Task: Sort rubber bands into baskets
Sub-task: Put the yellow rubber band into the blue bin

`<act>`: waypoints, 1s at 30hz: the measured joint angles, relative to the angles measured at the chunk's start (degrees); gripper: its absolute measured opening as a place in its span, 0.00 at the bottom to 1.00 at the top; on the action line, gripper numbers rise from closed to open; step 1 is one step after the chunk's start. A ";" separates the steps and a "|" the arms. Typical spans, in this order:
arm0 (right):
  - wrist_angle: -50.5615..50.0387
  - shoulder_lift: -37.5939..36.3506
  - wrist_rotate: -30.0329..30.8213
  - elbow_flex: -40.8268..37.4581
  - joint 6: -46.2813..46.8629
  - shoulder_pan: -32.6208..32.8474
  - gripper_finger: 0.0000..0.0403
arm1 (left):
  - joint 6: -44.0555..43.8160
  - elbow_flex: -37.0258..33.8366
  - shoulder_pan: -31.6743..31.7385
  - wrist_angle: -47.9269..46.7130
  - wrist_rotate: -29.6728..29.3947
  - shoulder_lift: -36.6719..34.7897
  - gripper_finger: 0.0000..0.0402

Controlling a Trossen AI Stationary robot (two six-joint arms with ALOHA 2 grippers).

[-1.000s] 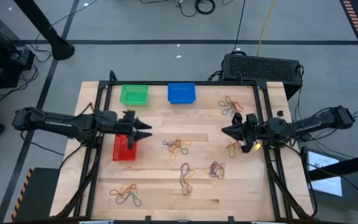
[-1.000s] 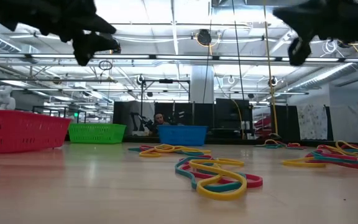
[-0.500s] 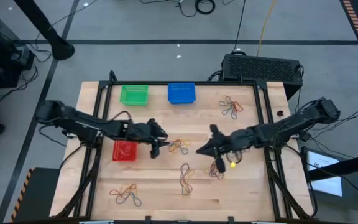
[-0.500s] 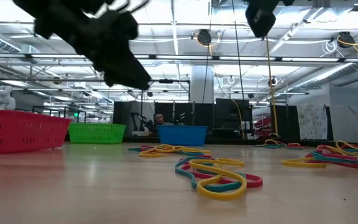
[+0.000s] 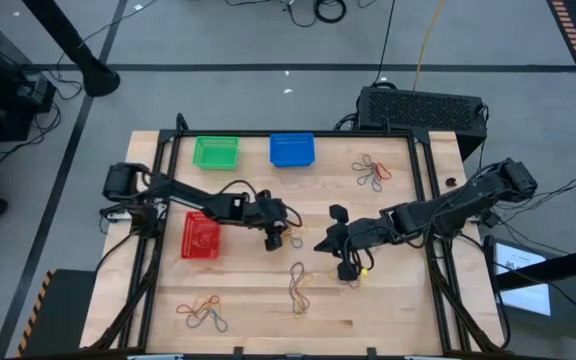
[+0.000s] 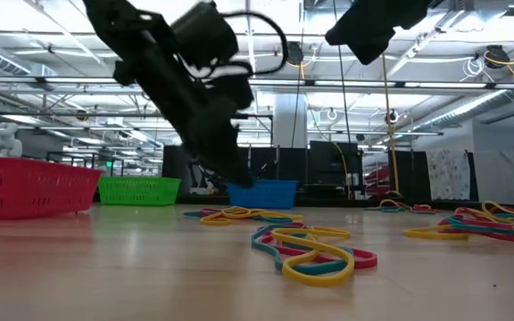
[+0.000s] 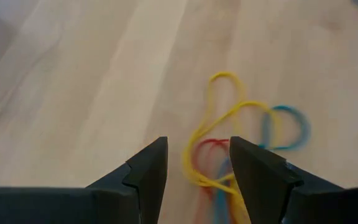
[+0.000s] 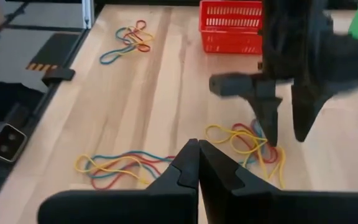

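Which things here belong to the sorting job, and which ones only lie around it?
For the job:
- rubber bands, in several tangles
- green basket
- blue basket
- red basket
- left gripper, fingers open above a tangle
- right gripper, fingers shut

Only lying about:
- black box behind the table
- cables on the floor

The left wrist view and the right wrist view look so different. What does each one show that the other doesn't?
Only the left wrist view shows the left gripper from behind, open, with a yellow loop just ahead of its fingers.

Only the right wrist view shows the red basket, two more heaps of rubber bands and the right gripper, shut.

Both show the same middle heap on the wooden table.
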 joint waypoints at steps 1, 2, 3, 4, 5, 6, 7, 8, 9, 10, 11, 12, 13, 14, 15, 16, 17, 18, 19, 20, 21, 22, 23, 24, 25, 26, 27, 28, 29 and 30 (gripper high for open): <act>-0.10 0.00 0.00 0.00 -0.79 -0.10 0.00 | 0.00 0.22 0.45 -0.01 -0.24 0.55 0.45; -0.30 0.00 -0.02 0.00 -1.57 -0.31 0.00 | 0.00 0.41 0.90 0.14 -0.28 0.95 0.45; -0.57 0.00 -0.02 0.00 -2.26 -0.45 0.00 | 0.00 0.48 1.33 0.42 -0.25 1.31 0.45; -0.71 0.01 -0.02 0.00 -2.83 -0.66 0.00 | -0.02 0.50 1.69 0.77 -0.10 1.69 0.45; -0.70 0.02 -0.04 0.00 -3.22 -0.86 0.00 | -0.05 0.51 1.98 0.78 0.12 2.13 0.45; -0.71 0.02 -0.07 0.00 -3.55 -1.06 0.00 | -0.22 0.51 2.20 0.74 0.19 2.67 0.45; -0.72 0.02 -0.04 0.00 -3.73 -1.21 0.00 | -0.45 0.51 2.23 0.90 0.22 3.24 0.45; -0.78 0.02 -0.04 0.00 -3.95 -1.39 0.00 | -0.42 0.49 2.21 1.16 0.26 3.79 0.45; -0.97 0.02 -0.04 0.00 -4.11 -1.49 0.00 | -0.28 0.49 2.18 1.82 0.36 4.50 0.45; -1.14 0.02 -0.04 0.00 -4.13 -1.55 0.00 | -0.11 0.49 2.18 2.97 0.50 5.10 0.45; -1.19 0.02 -0.02 0.00 -4.16 -1.56 0.00 | -0.07 0.49 2.12 3.81 0.83 5.75 0.45; -1.29 0.02 -0.02 0.00 -4.42 -1.56 0.00 | -0.07 0.49 2.12 4.58 1.22 6.32 0.45; -1.30 0.02 -0.04 0.00 -4.60 -1.56 0.00 | -0.07 0.49 2.14 5.08 1.71 6.71 0.45; -1.30 0.02 -0.07 -0.01 -4.63 -1.53 0.00 | -0.07 0.51 2.15 5.32 1.98 7.00 0.45; -1.31 0.02 -0.07 -0.02 -4.63 -1.53 0.00 | -0.05 0.51 2.16 5.49 2.25 7.26 0.45; -1.27 0.02 -0.09 -0.02 -4.63 -1.53 0.00 | 0.04 0.54 2.16 5.44 2.33 7.38 0.45; -1.29 0.02 -0.09 -0.02 -4.63 -1.53 0.00 | 0.38 0.60 2.14 5.08 2.34 7.41 0.44; -1.29 0.02 -0.08 -0.02 -4.63 -1.55 0.00 | 0.94 0.62 2.14 4.78 2.29 7.41 0.42; -1.29 0.02 -0.07 -0.02 -4.69 -1.56 0.00 | 1.09 0.62 2.14 4.47 2.04 7.41 0.40; -1.29 0.02 -0.05 -0.02 -4.88 -1.56 0.00 | 1.13 0.62 2.12 4.43 1.89 7.41 0.36; -1.27 0.02 -0.04 -0.02 -4.98 -1.56 0.00 | 1.15 0.62 2.09 4.36 1.90 7.21 0.31; -1.27 0.02 -0.03 -0.02 -4.98 -1.56 0.00 | 1.42 0.62 2.07 4.01 1.95 6.86 0.25; -1.27 0.02 -0.04 -0.02 -4.98 -1.56 0.00 | 1.92 0.57 2.07 3.84 1.99 6.75 0.18; -1.24 0.02 -0.04 -0.02 -4.98 -1.56 0.00 | 2.64 0.55 2.04 3.99 2.03 6.55 0.11; -1.23 0.02 -0.04 -0.04 -4.98 -1.54 0.00 | 3.12 0.55 1.94 3.61 2.00 6.06 0.06; -1.25 0.02 -0.04 -0.09 -4.98 -1.53 0.00 | 3.52 0.49 1.92 3.22 1.88 5.52 0.03; -1.25 0.02 -0.04 -0.09 -4.98 -1.53 0.00 | 3.79 0.55 1.79 3.31 1.75 4.89 0.03; -1.19 0.02 0.03 -0.09 -4.98 -1.54 0.00 | 4.06 0.75 1.69 3.35 1.64 4.30 0.03; -1.27 0.02 0.05 -0.09 -5.00 -1.53 0.00 | 4.22 0.83 1.61 3.49 1.58 3.57 0.02; -1.26 0.02 0.07 -0.11 -5.00 -1.54 0.00 | 4.41 0.84 1.53 3.49 1.55 2.63 0.02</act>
